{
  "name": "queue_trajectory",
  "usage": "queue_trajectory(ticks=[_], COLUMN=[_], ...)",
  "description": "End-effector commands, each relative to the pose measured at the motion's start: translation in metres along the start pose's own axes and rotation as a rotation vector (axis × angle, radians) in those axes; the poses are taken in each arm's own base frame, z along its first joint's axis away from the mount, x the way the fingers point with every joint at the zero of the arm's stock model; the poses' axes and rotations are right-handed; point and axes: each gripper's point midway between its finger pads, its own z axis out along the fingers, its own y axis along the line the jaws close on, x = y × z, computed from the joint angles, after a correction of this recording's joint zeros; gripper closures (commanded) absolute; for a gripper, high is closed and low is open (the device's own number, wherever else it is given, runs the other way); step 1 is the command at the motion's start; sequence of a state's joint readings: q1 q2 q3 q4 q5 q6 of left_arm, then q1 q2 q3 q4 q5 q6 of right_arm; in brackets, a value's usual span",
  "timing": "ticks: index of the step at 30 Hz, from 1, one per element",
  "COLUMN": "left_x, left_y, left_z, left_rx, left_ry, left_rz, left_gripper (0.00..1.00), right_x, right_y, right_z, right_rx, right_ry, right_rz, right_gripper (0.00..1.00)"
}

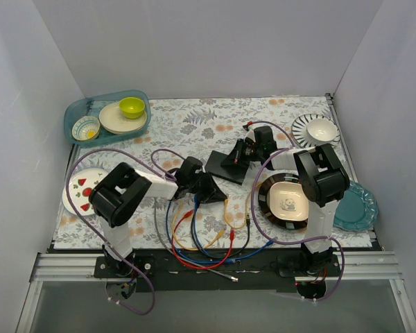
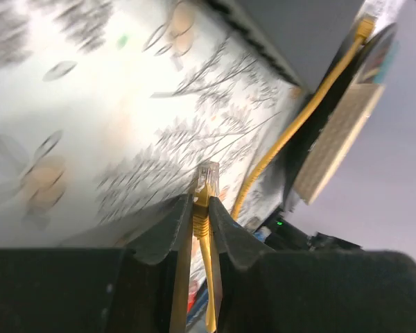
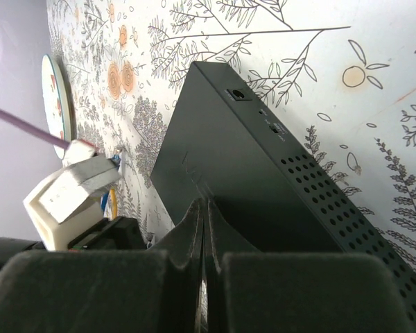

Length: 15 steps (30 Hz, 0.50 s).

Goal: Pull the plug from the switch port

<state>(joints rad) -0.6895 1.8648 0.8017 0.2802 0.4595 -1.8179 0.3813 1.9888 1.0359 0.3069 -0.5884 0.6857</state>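
- While the right gripper [image 1: 232,161] bears down on the switch [image 1: 216,166] at mid-counter, a little toward the back edge, the left gripper [image 1: 211,189] sits just in front of it on the near-edge side, as seen from overhead. From this height neither pair of jaws can be read. A tangle of cables [image 1: 201,243] in blue, red, yellow and black loops toward the near edge. Any of them could snag the left arm if it draws back.
- At the left wrist, the left gripper [image 2: 202,208] pinches the plug [image 2: 208,179] by its yellow boot. The clear tip stands over the flowered cloth [image 2: 90,139] with nothing around it, so it appears to be out of the port. The hold is narrow and sits behind the plug body, so a taut lead could twist the plug or slip it from the jaws. Another run of yellow cable [image 2: 298,118] climbs toward what looks like the switch [image 2: 305,28] at the upper right. Whether it is the same lead cannot be told. If it is seated in a socket, a hard pull could drag the box.
- At the right wrist, the right gripper [image 3: 204,208] has its jaws pressed together, holding nothing, with the tips on the matte top of the switch [image 3: 263,180] near one edge. That contact is small. A sideways tug on any lead could make the box slide or pivot on the cloth. The strawberry plate [image 3: 52,104] by the left edge lies well apart.
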Motion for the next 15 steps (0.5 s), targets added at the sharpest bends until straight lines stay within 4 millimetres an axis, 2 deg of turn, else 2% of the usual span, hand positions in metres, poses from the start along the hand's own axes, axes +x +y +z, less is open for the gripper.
queue_trajectory(ticks=[1,2,4,5,7,8,10,11,13,14,15], left_x=[-0.014,-0.013,-0.029,-0.027,-0.034,-0.03,-0.035,-0.033,-0.038,-0.043,-0.046], left_y=[0.011,0.01,0.01,0.014,0.031,0.041,0.047,0.052,0.04,0.035,0.029], left_z=[-0.035,-0.054,-0.077,-0.097,-0.116,-0.126,-0.143,-0.148,-0.159,-0.165,-0.171], left_rx=[-0.142,-0.187,-0.27,-0.318,-0.407,-0.452,-0.483,-0.499,-0.461,-0.453,-0.44], left_ry=[-0.133,-0.15,-0.265,-0.29,-0.363,-0.367,-0.43,-0.437,-0.486,-0.519,-0.549], left_rz=[0.08,0.101,0.123,0.127,0.129,0.125,0.127,0.121,0.124,0.122,0.114], left_gripper=[1.0,1.0,1.0,1.0,1.0,1.0,1.0,0.87,0.71,0.53,0.44], right_x=[0.089,0.084,0.079,0.075,0.072,0.068,0.064,0.053,0.045,0.03,0.023], right_y=[-0.093,-0.088,-0.085,-0.08,-0.078,-0.074,-0.072,-0.061,-0.054,-0.039,-0.034], right_z=[-0.02,-0.023,-0.029,-0.032,-0.038,-0.042,-0.048,-0.052,-0.061,-0.066,-0.07], right_rx=[0.364,0.363,0.382,0.381,0.404,0.404,0.429,0.42,0.452,0.445,0.469], right_ry=[0.227,0.214,0.205,0.194,0.191,0.178,0.171,0.139,0.113,0.07,0.047], right_rz=[0.158,0.136,0.121,0.102,0.087,0.073,0.055,0.029,-0.018,-0.061,-0.099], right_gripper=[0.99,0.99,0.99,0.99,0.99,0.99,0.99,0.99,0.96,0.94,0.91])
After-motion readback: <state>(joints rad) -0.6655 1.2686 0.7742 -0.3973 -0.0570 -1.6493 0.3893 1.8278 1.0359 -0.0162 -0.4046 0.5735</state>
